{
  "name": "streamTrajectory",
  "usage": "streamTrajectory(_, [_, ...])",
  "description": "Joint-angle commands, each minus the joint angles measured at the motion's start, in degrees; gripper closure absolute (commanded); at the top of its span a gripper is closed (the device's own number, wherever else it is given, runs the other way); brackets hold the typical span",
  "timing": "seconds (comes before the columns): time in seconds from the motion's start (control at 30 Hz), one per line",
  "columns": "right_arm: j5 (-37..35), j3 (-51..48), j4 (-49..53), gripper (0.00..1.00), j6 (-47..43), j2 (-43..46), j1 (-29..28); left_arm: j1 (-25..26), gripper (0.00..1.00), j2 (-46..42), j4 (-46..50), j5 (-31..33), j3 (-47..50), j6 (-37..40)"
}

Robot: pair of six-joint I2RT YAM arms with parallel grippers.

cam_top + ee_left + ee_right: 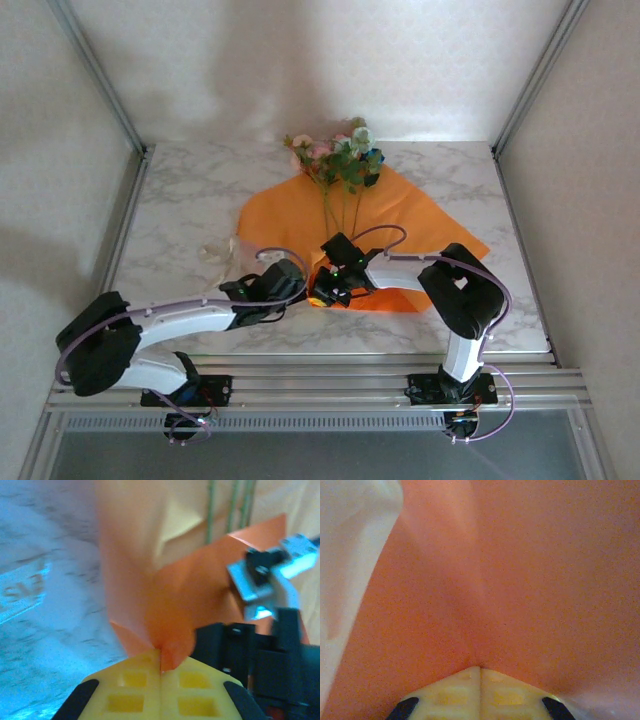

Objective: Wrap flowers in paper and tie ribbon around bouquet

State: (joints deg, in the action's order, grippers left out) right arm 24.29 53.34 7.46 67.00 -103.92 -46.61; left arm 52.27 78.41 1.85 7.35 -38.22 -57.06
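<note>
Paper (415,225), bright orange and glossy, lies folded under green-stemmed flowers (340,158).

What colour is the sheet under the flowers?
Bright orange glossy paper sheet, clearest from the top external view.

White-grey marble-pattern tabletop (200,190), rectangular, grey veining; reads bluish in left wrist view. Pale off-white textured wall panels (300,60) at back, L + R sides. Slanted aluminium frame posts at back corners: L post (97,75), R post (537,75). Silver slotted aluminium rails (330,372) along near tabletop edge. Dull grey-blue surface (330,450) below rails, can't tell what. Light soft, diffuse, brightest at back panel centre; faint grey shadows on L panel. Clear rectangular label (20,590) on tabletop, lettering blurred.
</note>
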Motion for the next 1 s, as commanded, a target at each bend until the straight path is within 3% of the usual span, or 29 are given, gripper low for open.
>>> streamTrajectory(0.0, [-0.6, -3.7, 1.6, 0.94, 1.8, -3.0, 0.1, 3.2, 1.0, 4.0, 5.0, 1.6, -4.8, 8.2])
streamTrajectory(0.4, [0.3, -6.6, -2.1, 0.84, 1.6, 8.8, 2.2, 6.2, 1.0, 11.9, 9.7, 5.2, -13.7, 17.0])
streamTrajectory(0.73, [-3.4, -8.7, 6.4, 0.72, 0.4, 19.5, 6.3, 6.5, 1.0, 14.6, 9.1, 5.0, -15.1, 21.3])
streamTrajectory(0.8, [-4.0, -9.5, 8.0, 0.74, -0.2, 21.6, 7.8, 6.5, 1.0, 15.4, 9.3, 5.0, -15.8, 22.2])
streamTrajectory(0.97, [-3.6, -12.6, 10.2, 0.87, -2.0, 25.7, 12.2, 7.3, 1.0, 17.0, 9.8, 4.6, -17.7, 25.5])
